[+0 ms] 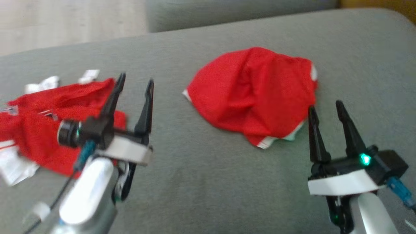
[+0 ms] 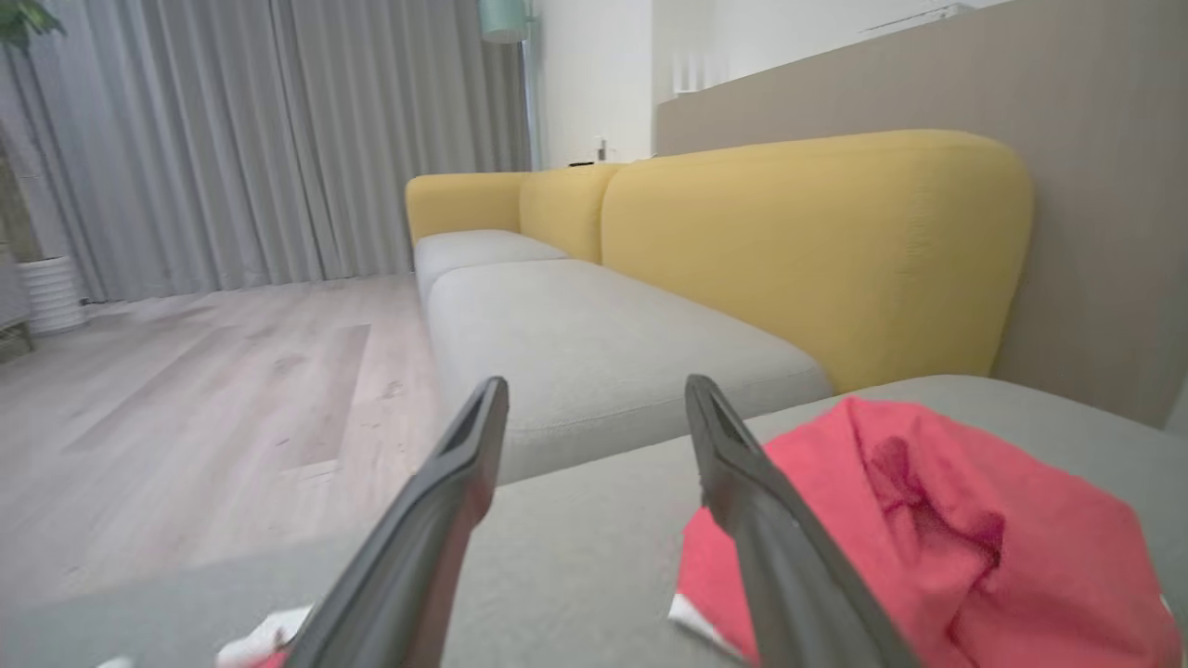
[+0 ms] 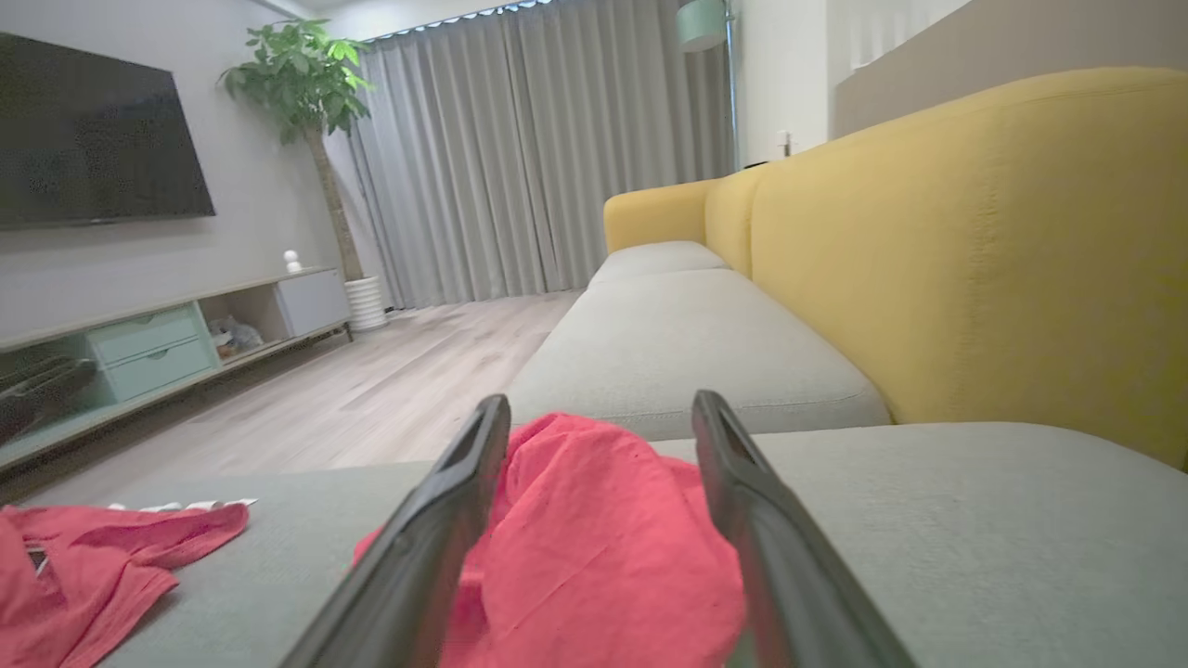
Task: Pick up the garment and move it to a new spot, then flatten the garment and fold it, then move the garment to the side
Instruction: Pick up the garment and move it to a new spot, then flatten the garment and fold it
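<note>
A bunched red garment [image 1: 253,94] with white trim lies in the middle of the grey sofa cushion [image 1: 211,182]. It also shows as a red heap [image 2: 928,520] right of the left fingers, and as a red heap [image 3: 594,547] straight ahead between the right fingers. A second red garment [image 1: 35,130] with white pieces is spread at the left edge, also seen low left [image 3: 83,566]. My left gripper [image 1: 136,79] hovers open over that garment's right end, nothing between its fingers [image 2: 596,384]. My right gripper [image 1: 325,106] stands open at the middle garment's lower right corner [image 3: 601,401].
A yellow backrest [image 2: 817,250] runs along the sofa's far side, with more grey seat cushions [image 2: 594,343] beyond. Wooden floor [image 2: 186,399] lies past the cushion's left edge. A low TV cabinet [image 3: 139,343] and a potted plant [image 3: 306,83] stand across the room.
</note>
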{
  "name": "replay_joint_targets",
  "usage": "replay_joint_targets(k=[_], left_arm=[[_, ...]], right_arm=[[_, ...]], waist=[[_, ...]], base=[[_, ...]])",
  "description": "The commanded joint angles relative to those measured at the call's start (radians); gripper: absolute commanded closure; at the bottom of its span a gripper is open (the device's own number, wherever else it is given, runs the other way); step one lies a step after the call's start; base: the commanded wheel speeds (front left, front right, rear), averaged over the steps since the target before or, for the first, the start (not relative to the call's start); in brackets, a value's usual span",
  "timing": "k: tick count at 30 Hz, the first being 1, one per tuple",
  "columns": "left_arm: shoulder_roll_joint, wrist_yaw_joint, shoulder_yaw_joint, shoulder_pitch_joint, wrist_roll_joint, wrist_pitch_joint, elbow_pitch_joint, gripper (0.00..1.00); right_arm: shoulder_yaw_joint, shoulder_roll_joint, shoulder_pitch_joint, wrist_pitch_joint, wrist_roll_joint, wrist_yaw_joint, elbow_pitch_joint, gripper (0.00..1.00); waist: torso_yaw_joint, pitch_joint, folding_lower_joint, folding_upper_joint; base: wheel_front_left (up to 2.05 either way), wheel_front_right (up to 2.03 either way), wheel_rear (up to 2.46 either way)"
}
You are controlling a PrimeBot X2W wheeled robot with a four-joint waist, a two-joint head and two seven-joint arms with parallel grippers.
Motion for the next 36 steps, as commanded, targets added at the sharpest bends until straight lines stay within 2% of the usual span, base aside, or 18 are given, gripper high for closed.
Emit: replay_joint_targets(k=[1, 6, 12, 22, 27, 36], left_arm=[[0.026, 0.006, 0.035, -0.020, 0.009, -0.010, -0.037, 0.00], [0.028, 0.043, 0.027, 0.125, 0.011, -0.028, -0.093, 0.00], [-0.010, 0.092, 0.058, 0.243, -0.014, -0.039, -0.147, 0.00], [-0.017, 0.097, 0.071, 0.255, 0.020, -0.042, -0.167, 0.00], [-0.026, 0.089, 0.063, 0.239, 0.030, -0.042, -0.161, 0.00], [-0.060, 0.077, 0.043, 0.191, 0.050, -0.042, -0.155, 0.00]], right_arm=[[0.019, -0.005, -0.008, -0.011, -0.007, -0.001, -0.029, 0.00], [0.014, -0.005, 0.037, -0.011, -0.021, -0.001, -0.016, 0.00], [0.011, -0.005, 0.064, -0.011, -0.017, -0.001, -0.008, 0.00], [0.045, -0.005, 0.043, -0.011, -0.035, -0.001, 0.011, 0.00], [0.090, -0.005, -0.017, -0.011, -0.138, -0.001, 0.090, 0.00], [0.085, -0.005, -0.153, 0.065, -0.303, -0.001, 0.355, 0.00]], waist=[[0.068, -0.053, 0.0001, 0.0000], [0.108, -0.089, 0.0001, 0.0000], [0.109, -0.094, 0.0001, 0.0000], [0.104, -0.068, 0.0001, 0.0000], [0.123, -0.033, 0.0001, 0.0000], [0.186, 0.041, 0.0001, 0.0000]], base=[[0.00, 0.00, 0.00], [0.00, 0.00, 0.00], [0.00, 0.00, 0.00], [0.00, 0.00, 0.00], [0.00, 0.00, 0.00], [0.00, 0.00, 0.00]])
